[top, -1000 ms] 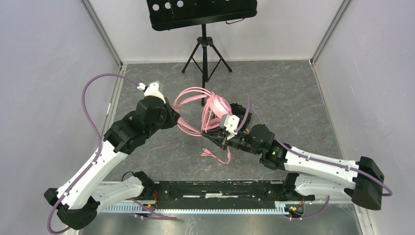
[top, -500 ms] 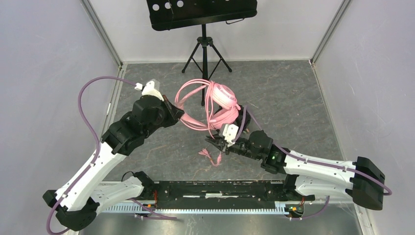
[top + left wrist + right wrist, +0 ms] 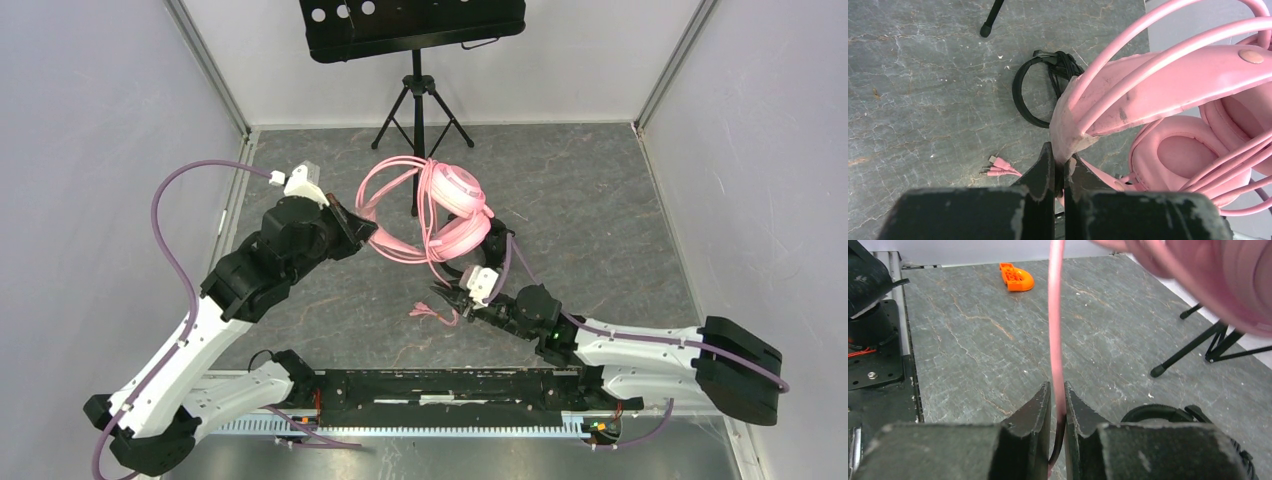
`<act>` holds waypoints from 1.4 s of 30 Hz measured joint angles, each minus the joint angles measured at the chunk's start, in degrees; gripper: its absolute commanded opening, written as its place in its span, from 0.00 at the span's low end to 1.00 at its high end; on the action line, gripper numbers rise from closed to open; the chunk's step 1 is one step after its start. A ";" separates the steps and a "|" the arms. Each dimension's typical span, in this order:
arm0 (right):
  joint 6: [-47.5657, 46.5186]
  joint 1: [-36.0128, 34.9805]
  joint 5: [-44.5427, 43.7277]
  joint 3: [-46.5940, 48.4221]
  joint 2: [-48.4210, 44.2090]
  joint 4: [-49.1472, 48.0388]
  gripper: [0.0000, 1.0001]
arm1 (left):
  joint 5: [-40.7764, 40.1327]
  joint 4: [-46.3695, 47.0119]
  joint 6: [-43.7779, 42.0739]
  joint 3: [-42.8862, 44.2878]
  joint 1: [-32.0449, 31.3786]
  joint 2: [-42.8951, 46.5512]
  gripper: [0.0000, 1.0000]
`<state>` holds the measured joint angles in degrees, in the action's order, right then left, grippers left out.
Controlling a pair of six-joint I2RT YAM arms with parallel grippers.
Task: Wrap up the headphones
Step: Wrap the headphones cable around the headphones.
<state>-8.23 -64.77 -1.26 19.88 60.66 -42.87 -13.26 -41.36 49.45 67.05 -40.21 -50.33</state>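
Observation:
The pink headphones (image 3: 455, 205) hang in the air at mid table, with several loops of pink cable (image 3: 390, 190) round the headband. My left gripper (image 3: 365, 232) is shut on the headband's worn middle. My right gripper (image 3: 447, 297) sits lower and nearer, its jaws closed narrowly round one strand of the pink cable (image 3: 1055, 330). The cable's plugs (image 3: 432, 315) lie on the table beside it. The smaller black headphones (image 3: 1030, 95) lie flat on the table beneath, with their thin cable bunched at the band; part of them also shows at the right of the right wrist view (image 3: 1158, 412).
A black tripod music stand (image 3: 415, 90) stands at the back, one foot close to the pink headphones. A small orange plastic piece (image 3: 1017, 277) lies near the table's edge. Grey walls close in the left, right and back sides.
My right gripper has slid down the pink cable toward the near edge, away from the cups. The pink headphones have swung back and to the right, showing more of the cups.

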 measured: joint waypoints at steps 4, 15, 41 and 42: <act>2.12 0.00 -1.38 -3.26 1.42 -5.31 0.21 | 0.07 0.00 0.02 0.00 0.00 0.13 0.02; 9.62 0.00 -0.66 -9.66 7.91 -20.57 0.27 | -0.09 -0.55 -0.02 0.00 0.00 0.13 0.02; 13.16 0.00 1.42 -9.49 2.80 -16.50 0.47 | -0.85 0.37 -0.02 0.02 0.00 0.15 0.02; 13.22 0.00 1.99 -9.49 3.32 -16.81 0.47 | -0.85 0.42 -0.02 0.07 0.00 0.04 0.02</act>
<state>4.99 -64.77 0.73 10.39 63.99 -59.68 -14.11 -40.95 49.43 67.11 -40.21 -50.28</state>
